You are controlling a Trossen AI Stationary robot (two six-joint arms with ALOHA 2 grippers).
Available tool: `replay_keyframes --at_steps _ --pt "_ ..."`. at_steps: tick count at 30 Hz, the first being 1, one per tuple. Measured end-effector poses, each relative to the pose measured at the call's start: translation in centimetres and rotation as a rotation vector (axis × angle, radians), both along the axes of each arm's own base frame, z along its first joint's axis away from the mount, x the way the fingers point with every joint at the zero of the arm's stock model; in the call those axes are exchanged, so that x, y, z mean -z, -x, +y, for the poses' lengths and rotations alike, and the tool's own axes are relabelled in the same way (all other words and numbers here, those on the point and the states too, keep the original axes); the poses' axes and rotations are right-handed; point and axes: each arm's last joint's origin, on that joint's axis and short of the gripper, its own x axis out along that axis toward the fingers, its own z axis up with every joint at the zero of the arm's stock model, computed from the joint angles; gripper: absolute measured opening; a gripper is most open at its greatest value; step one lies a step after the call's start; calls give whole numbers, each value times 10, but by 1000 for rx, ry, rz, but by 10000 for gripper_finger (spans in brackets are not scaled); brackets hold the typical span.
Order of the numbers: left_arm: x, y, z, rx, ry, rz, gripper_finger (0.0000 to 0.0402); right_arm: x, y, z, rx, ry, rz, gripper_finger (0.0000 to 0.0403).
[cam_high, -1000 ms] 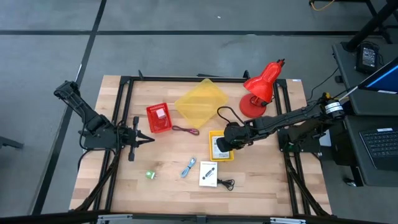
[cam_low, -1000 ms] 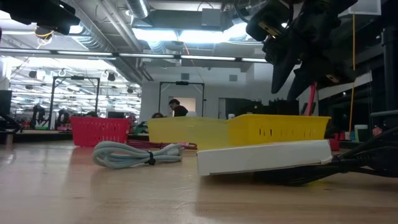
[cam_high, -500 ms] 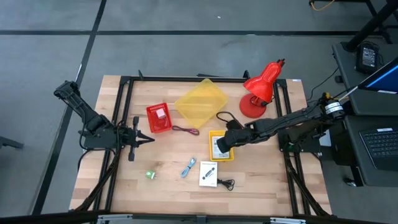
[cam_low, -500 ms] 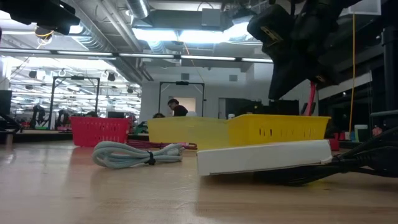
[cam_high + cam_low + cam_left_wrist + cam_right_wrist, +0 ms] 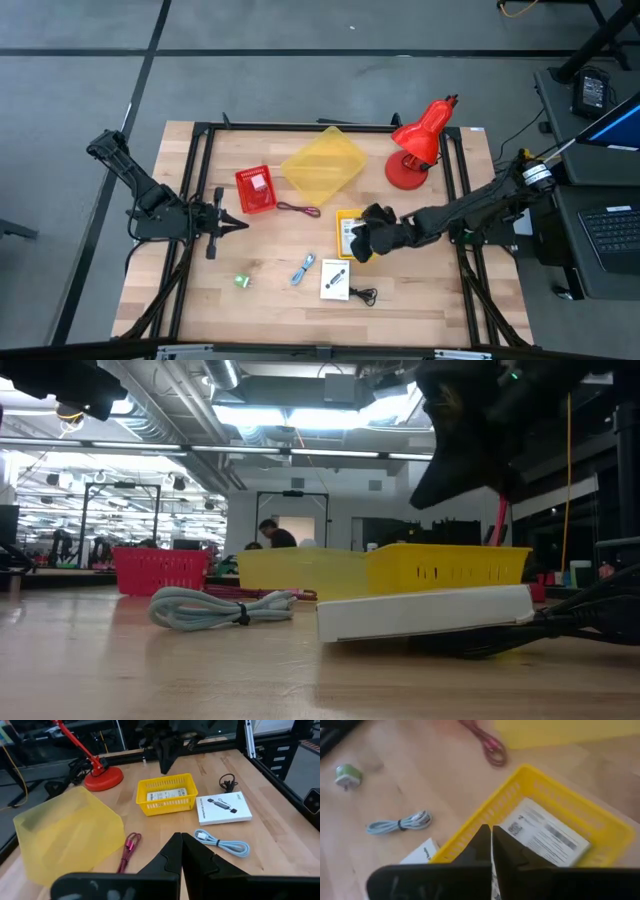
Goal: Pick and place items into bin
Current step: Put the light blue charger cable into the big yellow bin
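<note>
A small yellow basket [image 5: 347,222] holding a white printed card [image 5: 547,832] stands mid-table. My right gripper [image 5: 360,243] hangs shut above the basket, touching nothing in view. Loose items lie on the wood: a white packet [image 5: 336,279], a blue-grey cable [image 5: 304,270], a green object [image 5: 241,281], a black cord [image 5: 366,294] and a dark red cord [image 5: 298,209]. The big yellow bin [image 5: 322,165] sits toward the far side. My left gripper [image 5: 228,221] waits shut at the left, above the table.
A red basket [image 5: 255,188] with a white card inside stands left of the yellow bin. A red desk lamp [image 5: 420,140] stands at the far right. Black frame rails run along the table's left and right sides. Bare wood lies at the near left.
My right gripper has shut its fingers, rolled its wrist and moved slightly, now over the small yellow basket. Nothing on the table has shifted.
</note>
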Motion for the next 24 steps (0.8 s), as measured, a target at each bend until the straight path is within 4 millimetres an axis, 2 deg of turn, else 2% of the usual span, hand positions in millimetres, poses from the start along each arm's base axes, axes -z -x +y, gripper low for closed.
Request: replay_keyframes --at_steps 5,13,21,24 --pt "-1 0 0 -1 9 -11 2 18 5 -4 -66 124 -137 0" --pt "-1 -2 -2 -6 36 -24 2 8 11 -4 -233 343 -373 0" --pt "-5 -10 -8 -26 82 -80 2 7 20 -4 -307 509 -494 0" --pt "-1 -14 -12 -12 43 -57 2 5 22 -2 -339 589 -514 0"
